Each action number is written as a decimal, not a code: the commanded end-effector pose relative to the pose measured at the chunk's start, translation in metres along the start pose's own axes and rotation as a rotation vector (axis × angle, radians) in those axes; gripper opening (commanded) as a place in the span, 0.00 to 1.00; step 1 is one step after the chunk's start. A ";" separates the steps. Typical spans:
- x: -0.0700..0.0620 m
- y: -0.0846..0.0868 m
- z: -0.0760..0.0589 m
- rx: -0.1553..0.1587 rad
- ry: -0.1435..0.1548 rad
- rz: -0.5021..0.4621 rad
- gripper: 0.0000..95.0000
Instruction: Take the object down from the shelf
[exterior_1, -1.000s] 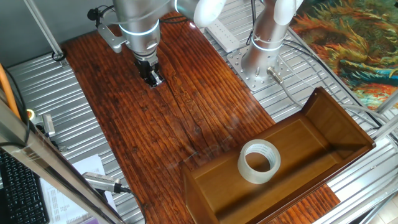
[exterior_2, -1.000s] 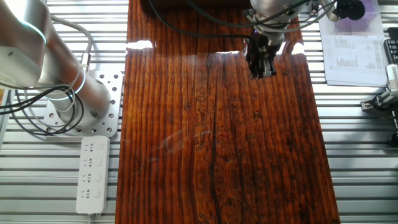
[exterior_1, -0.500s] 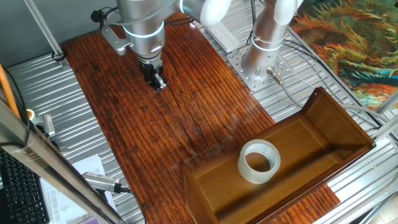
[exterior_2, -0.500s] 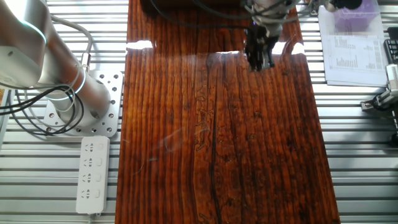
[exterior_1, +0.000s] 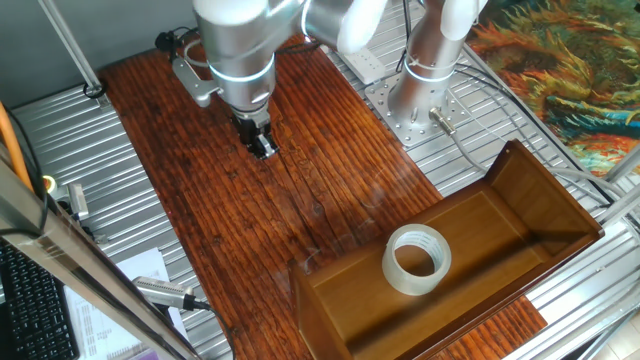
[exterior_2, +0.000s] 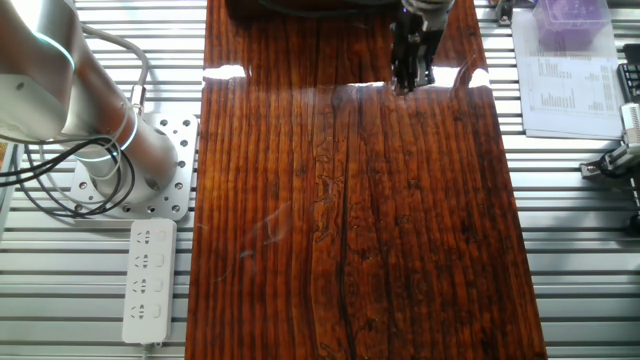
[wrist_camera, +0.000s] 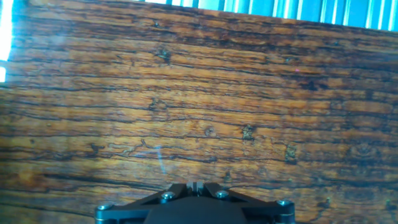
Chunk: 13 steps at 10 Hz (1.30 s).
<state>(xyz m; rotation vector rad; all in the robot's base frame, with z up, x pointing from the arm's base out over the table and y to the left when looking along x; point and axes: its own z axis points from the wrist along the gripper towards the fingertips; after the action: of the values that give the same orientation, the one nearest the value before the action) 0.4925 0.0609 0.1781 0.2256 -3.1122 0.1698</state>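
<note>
The translucent whitish roll of packing tape (exterior_1: 417, 260), a thick ring w/ a wide round hole, lies flat inside the large medium-brown wooden box tray (exterior_1: 540, 190) that serves as the shelf, near the tray's middle. Nothing touches it.

The two-finger gripper (exterior_1: 262, 146) hangs over the dark red-brown grained tabletop (exterior_1: 200, 200), well apart from the tray, fingers pointing down. In the hand view the fingers meet at the centre w/ no gap, so the gripper reads as closed and empty.

Step in hand, by my read: approach phase; no grasp yet. Next move calls for travel across the tabletop to above the roll, fingers spread, then a descent w/ one finger into the hole and one outside the ring wall, clear of the tray's raised sides.

Surroundings: tabletop is glossy w/ glare streaks, bare under the gripper. It sits on a ribbed aluminium bench (exterior_2: 100, 300). A white power strip (exterior_2: 147, 280) lies beside the arm's base (exterior_2: 130, 180); printed sheets (exterior_2: 560, 80) lie opposite.
</note>
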 end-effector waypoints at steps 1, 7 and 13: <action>0.001 -0.001 0.001 0.024 -0.007 -0.088 0.00; 0.000 0.005 -0.001 -0.052 -0.033 -0.143 0.00; -0.005 0.075 -0.024 -0.043 -0.023 -0.081 0.00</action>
<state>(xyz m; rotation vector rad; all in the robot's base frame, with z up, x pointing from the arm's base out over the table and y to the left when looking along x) 0.4866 0.1330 0.1931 0.3709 -3.1305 0.0449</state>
